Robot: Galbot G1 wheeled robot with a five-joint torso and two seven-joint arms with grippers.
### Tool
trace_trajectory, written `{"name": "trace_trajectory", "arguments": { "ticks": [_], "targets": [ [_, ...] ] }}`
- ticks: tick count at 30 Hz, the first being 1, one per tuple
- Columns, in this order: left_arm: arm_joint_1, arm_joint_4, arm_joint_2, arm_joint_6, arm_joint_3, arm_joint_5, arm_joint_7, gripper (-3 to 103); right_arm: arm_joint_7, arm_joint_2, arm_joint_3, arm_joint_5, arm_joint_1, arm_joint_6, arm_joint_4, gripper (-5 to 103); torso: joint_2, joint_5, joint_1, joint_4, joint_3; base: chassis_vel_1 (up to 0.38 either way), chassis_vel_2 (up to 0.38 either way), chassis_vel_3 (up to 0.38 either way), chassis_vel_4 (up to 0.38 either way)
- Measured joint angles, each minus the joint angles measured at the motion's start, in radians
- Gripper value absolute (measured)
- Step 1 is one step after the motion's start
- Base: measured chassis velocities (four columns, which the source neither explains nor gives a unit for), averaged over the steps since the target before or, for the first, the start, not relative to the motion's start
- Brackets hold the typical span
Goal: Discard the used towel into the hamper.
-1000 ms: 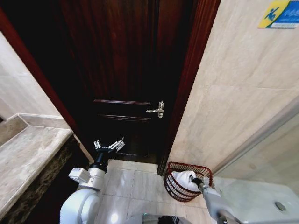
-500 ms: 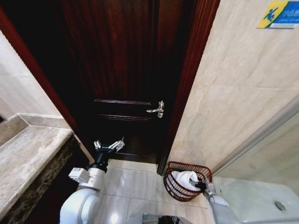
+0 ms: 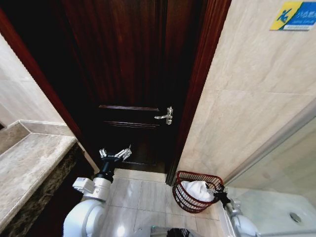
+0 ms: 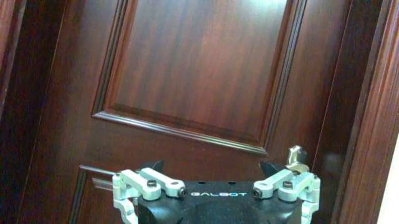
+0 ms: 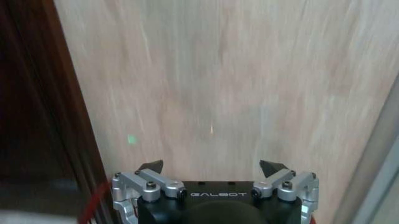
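- Towel [image 3: 197,189], head view: white, bunched inside the hamper [image 3: 183,196], which stands on the tiled floor by the wall, just beside the door frame [image 3: 197,89]; right gripper [image 3: 220,194] at the hamper's rim, touching nothing; left gripper [image 3: 115,153] raised before the door [image 3: 133,74], fingers spread
- Left wrist view: left gripper [image 4: 215,173] apart, empty, facing the panelled door [image 4: 193,70]; handle [image 4: 295,157] near one fingertip
- Right wrist view: right gripper [image 5: 213,171] apart, empty, facing the pale wall [image 5: 237,79]
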Motion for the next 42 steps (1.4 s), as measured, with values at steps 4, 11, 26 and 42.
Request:
{"name": "trace_trajectory", "arguments": {
  "ticks": [4,11,26,42],
  "targets": [
    [0.0,0.0,0.0,0.0,0.0,0.0,0.0,100,-0.005,0.021,0.026,0.019,-0.081,0.042,0.177,100,0.0,-0.0005,0.0,0.0,0.0,0.0,0.0,0.0,0.0],
    [0.0,0.0,0.0,0.0,0.0,0.0,0.0,100,0.039,0.08,0.074,0.121,-0.251,0.107,0.517,100,0.0,0.0,0.0,0.0001,0.0,0.0,0.0,0.0,0.0],
    [0.0,0.0,0.0,0.0,0.0,0.0,0.0,100,0.069,0.156,0.205,0.196,-0.363,0.178,0.853,100,0.0,0.0,0.0,0.0001,0.0,0.0,0.0,0.0,0.0],
    [0.0,0.0,0.0,0.0,0.0,0.0,0.0,100,0.063,0.185,0.233,0.249,-0.373,0.094,1.012,100,0.0,-0.0001,0.0,0.0001,0.0,0.0,0.0,0.0,0.0]
  ]
}}
